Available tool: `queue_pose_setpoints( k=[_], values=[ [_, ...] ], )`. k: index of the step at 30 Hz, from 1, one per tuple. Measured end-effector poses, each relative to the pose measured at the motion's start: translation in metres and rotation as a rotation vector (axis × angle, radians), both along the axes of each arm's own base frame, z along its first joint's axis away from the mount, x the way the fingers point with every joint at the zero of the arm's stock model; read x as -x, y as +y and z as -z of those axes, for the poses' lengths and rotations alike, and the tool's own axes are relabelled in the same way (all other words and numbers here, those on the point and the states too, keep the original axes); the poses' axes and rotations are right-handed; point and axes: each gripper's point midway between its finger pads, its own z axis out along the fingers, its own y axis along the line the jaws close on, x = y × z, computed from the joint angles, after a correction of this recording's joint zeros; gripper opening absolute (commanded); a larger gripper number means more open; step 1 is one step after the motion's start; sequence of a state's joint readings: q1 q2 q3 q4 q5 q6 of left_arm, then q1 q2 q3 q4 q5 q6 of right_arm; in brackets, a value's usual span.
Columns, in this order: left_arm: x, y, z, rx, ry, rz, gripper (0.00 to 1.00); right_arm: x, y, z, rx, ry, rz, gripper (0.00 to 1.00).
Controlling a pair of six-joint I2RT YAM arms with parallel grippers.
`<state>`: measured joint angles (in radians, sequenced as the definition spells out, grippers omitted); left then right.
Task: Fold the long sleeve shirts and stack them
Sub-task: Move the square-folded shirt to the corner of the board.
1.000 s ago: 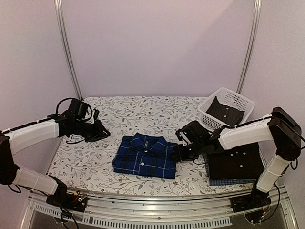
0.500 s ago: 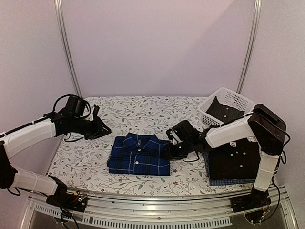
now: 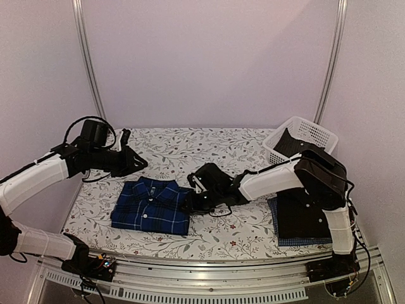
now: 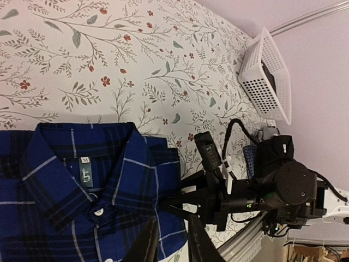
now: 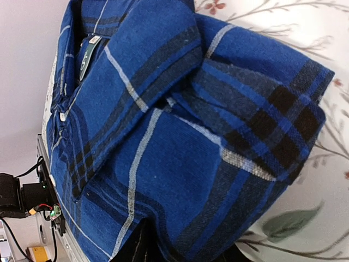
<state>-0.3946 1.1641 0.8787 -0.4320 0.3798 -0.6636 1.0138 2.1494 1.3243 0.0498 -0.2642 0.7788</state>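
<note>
The left end effector (image 3: 131,161) hovers over the tabletop (image 3: 190,149), fingers slightly apart and empty. The folded dark blue plaid shirt (image 3: 150,206) lies front-left, with the right end effector (image 3: 191,201) clamped on its right edge. Best to pinch every layer so the fold survives transfer onto the black shirt (image 3: 304,218).

Soft, even light from above w/ a pinkish cast on the pale walls (image 3: 209,63), no glare, faint shadow under the folded dark blue plaid shirt (image 3: 150,206) on the floral-print counter (image 3: 190,152); top view a bit soft, wrist close-ups sharper, left fingers (image 4: 146,245) out of focus.
</note>
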Motion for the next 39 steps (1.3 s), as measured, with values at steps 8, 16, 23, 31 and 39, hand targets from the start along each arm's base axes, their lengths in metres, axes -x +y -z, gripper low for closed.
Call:
queue_pose_setpoints(
  k=[8, 16, 23, 31, 39],
  values=[
    [-0.003, -0.008, -0.021, 0.026, -0.050, 0.050, 0.19, -0.015, 0.062, -0.002, -0.092, 0.000, -0.011, 0.33],
    [-0.002, -0.014, -0.026, 0.040, -0.059, 0.089, 0.20, -0.024, 0.083, -0.002, -0.131, 0.001, 0.002, 0.44],
    [-0.001, -0.020, -0.032, 0.080, -0.066, 0.109, 0.22, -0.026, 0.072, -0.012, -0.096, -0.045, 0.024, 0.71],
    [0.006, -0.035, -0.028, 0.119, -0.053, 0.130, 0.32, -0.028, 0.028, -0.046, -0.009, -0.122, 0.074, 0.86],
    [0.015, -0.069, -0.015, 0.149, -0.019, 0.164, 0.50, -0.032, -0.049, -0.111, 0.032, -0.246, 0.189, 0.99]
  ],
)
